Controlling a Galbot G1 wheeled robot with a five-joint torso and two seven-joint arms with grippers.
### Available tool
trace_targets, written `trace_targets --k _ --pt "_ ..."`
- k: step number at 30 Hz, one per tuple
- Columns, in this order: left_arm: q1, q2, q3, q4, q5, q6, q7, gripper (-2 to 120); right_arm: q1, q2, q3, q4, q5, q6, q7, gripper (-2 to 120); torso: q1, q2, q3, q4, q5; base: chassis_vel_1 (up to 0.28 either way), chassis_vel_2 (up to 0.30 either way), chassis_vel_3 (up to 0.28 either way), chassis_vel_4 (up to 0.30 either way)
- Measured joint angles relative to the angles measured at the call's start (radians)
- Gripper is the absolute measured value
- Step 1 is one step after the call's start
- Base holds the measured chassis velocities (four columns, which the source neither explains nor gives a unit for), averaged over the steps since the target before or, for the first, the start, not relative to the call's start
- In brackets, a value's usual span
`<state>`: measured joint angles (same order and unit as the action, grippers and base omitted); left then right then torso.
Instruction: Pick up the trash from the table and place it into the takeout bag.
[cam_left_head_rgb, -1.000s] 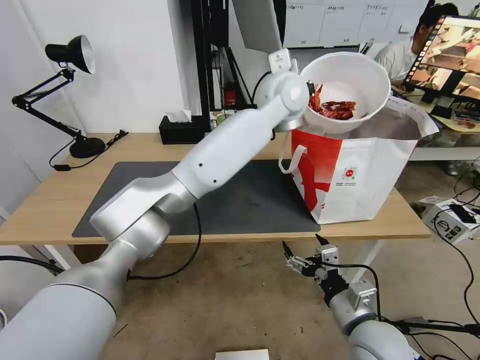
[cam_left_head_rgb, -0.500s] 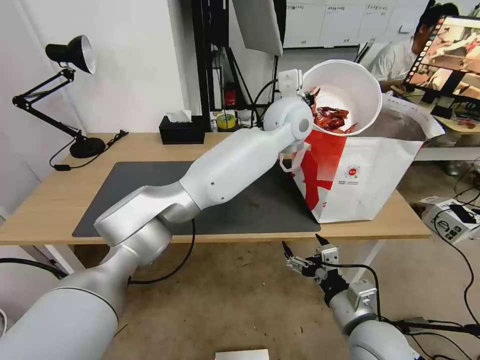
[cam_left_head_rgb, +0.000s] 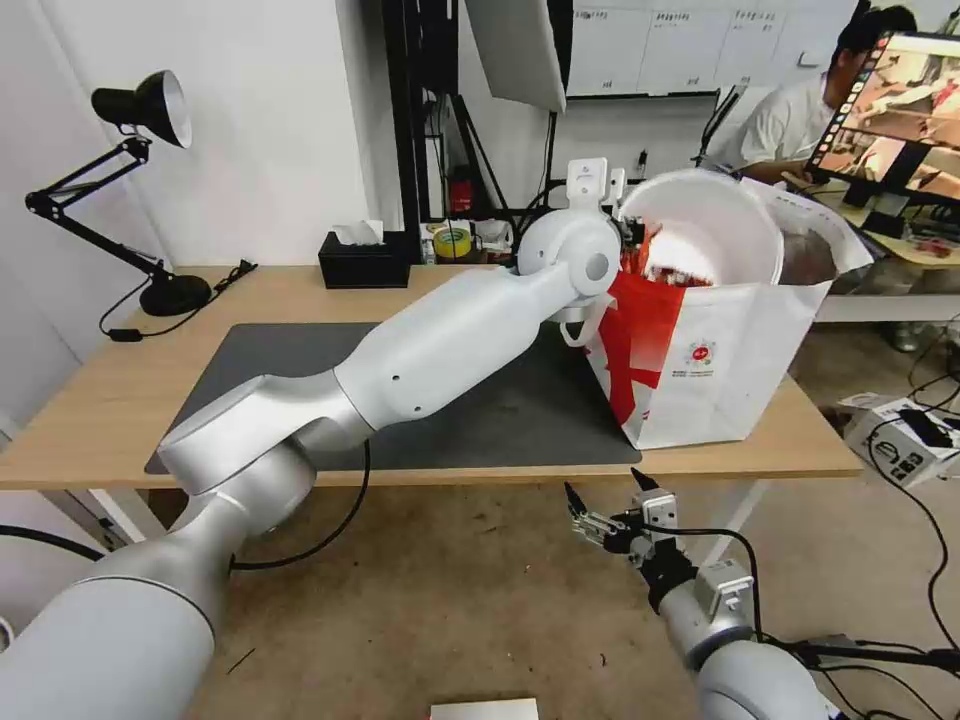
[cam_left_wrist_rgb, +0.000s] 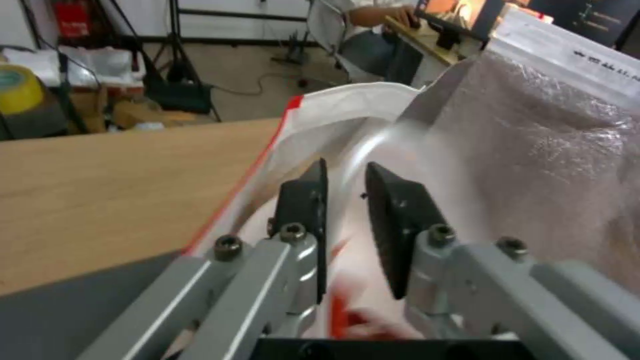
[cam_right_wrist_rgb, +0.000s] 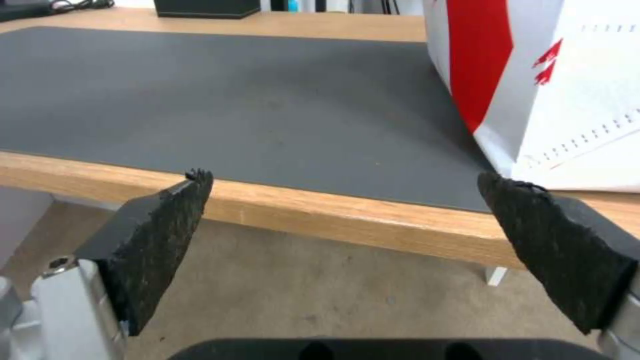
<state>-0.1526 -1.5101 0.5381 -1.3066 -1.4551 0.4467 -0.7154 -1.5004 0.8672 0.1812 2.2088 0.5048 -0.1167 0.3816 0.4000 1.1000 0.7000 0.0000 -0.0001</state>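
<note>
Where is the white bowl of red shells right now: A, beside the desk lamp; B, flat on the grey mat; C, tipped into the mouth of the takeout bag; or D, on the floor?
C: the left gripper holds the bowl by its rim, tilted in the open top of the bag.

a black desk lamp (cam_left_head_rgb: 130, 180) stands at about ten o'clock, with a black tissue box (cam_left_head_rgb: 364, 258) nearer eleven. a roll of yellow tape (cam_left_head_rgb: 452, 242) sits just beside the box, and a lit monitor (cam_left_head_rgb: 900, 105) glows at two o'clock.
</note>
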Motion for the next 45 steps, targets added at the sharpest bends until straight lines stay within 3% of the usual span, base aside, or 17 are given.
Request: trace_targets --k 9,12,17,20,21,24,25,27,33,35,37,45 --pt "0.000 0.015 -0.008 -0.018 -0.017 0.020 0.004 54 0.000 0.000 0.000 0.000 0.000 0.000 0.000 100 0.000 0.000 0.000 -0.0001 0.0000 0.000 0.000 0.000 0.000" --pt "0.010 0.058 -0.010 -0.048 0.013 -0.027 0.050 70 0.000 0.000 0.000 0.000 0.000 0.000 0.000 100 0.000 0.000 0.000 0.0000 -0.0001 0.000 0.000 0.000 0.000" --pt "0.026 0.121 -0.010 -0.095 0.060 -0.087 0.126 82 0.000 0.000 0.000 0.000 0.000 0.000 0.000 100 0.000 0.000 0.000 0.0000 -0.0001 0.000 0.000 0.000 0.000" --pt "0.058 0.210 -0.009 -0.167 0.105 -0.183 0.227 97 0.000 0.000 0.000 0.000 0.000 0.000 0.000 100 0.000 0.000 0.000 0.0000 -0.0002 0.000 0.000 0.000 0.000" --pt "0.058 0.210 -0.009 -0.167 0.105 -0.183 0.227 97 0.000 0.000 0.000 0.000 0.000 0.000 0.000 100 0.000 0.000 0.000 0.0000 -0.0002 0.000 0.000 0.000 0.000" --pt "0.114 0.316 -0.020 -0.241 0.135 -0.267 0.308 100 0.000 0.000 0.000 0.000 0.000 0.000 0.000 100 0.000 0.000 0.000 0.0000 -0.0003 0.000 0.000 0.000 0.000" --pt "0.114 0.316 -0.020 -0.241 0.135 -0.267 0.308 100 0.000 0.000 0.000 0.000 0.000 0.000 0.000 100 0.000 0.000 0.000 0.0000 -0.0003 0.000 0.000 0.000 0.000" --pt "0.163 0.387 -0.037 -0.283 0.146 -0.302 0.340 100 0.000 0.000 0.000 0.000 0.000 0.000 0.000 100 0.000 0.000 0.000 0.0002 -0.0005 0.000 0.000 0.000 0.000" --pt "0.248 0.474 -0.086 -0.332 0.177 -0.318 0.358 100 0.000 0.000 0.000 0.000 0.000 0.000 0.000 100 0.000 0.000 0.000 0.0000 -0.0004 0.000 0.000 0.000 0.000" --pt "0.321 0.538 -0.139 -0.369 0.233 -0.330 0.367 100 0.000 0.000 0.000 0.000 0.000 0.000 0.000 100 0.000 0.000 0.000 0.0003 -0.0005 0.000 0.000 0.000 0.000" --pt "0.329 0.543 -0.145 -0.374 0.237 -0.330 0.367 100 0.000 0.000 0.000 0.000 0.000 0.000 0.000 100 0.000 0.000 0.000 0.0002 -0.0005 0.000 0.000 0.000 0.000" --pt "0.540 0.633 -0.323 -0.474 0.328 -0.345 0.396 100 0.000 0.000 0.000 0.000 0.000 0.000 0.000 100 0.000 0.000 0.000 0.0000 -0.0001 0.000 0.000 0.000 0.000"
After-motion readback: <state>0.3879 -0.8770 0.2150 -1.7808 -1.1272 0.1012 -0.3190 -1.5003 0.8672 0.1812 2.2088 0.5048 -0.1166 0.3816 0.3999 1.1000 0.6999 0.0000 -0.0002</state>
